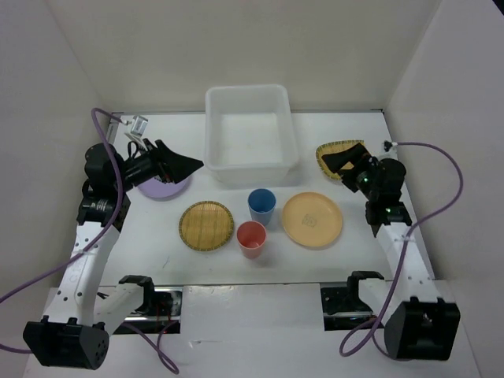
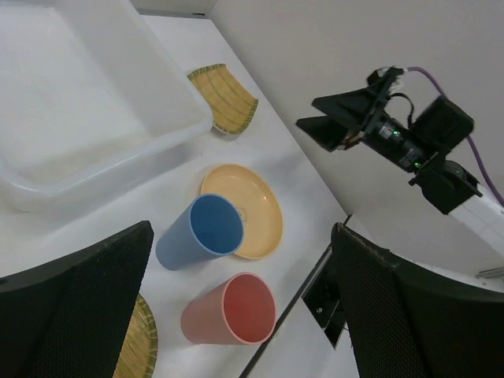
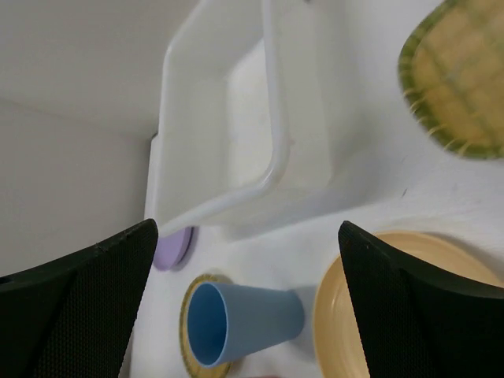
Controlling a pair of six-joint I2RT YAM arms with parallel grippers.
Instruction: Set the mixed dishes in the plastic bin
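I read: bin [image 1: 246, 90] rear centre | far cup [image 1: 261, 203] before it | near cup [image 1: 251, 238] before that | woven plate [image 1: 206, 225] left of cups | smooth plate [image 1: 312, 219] right.

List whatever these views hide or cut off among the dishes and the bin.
- Round lavender plate: top view, mostly under the left gripper; right wrist view, a sliver behind the translucent white plastic bin.
- Woven straw-coloured plate at right: top view, middle covered by the right gripper.
- Other woven straw-coloured plate: left wrist view, mostly behind a black finger.
- Bin: both wrist views, part cut off by the frame edge.
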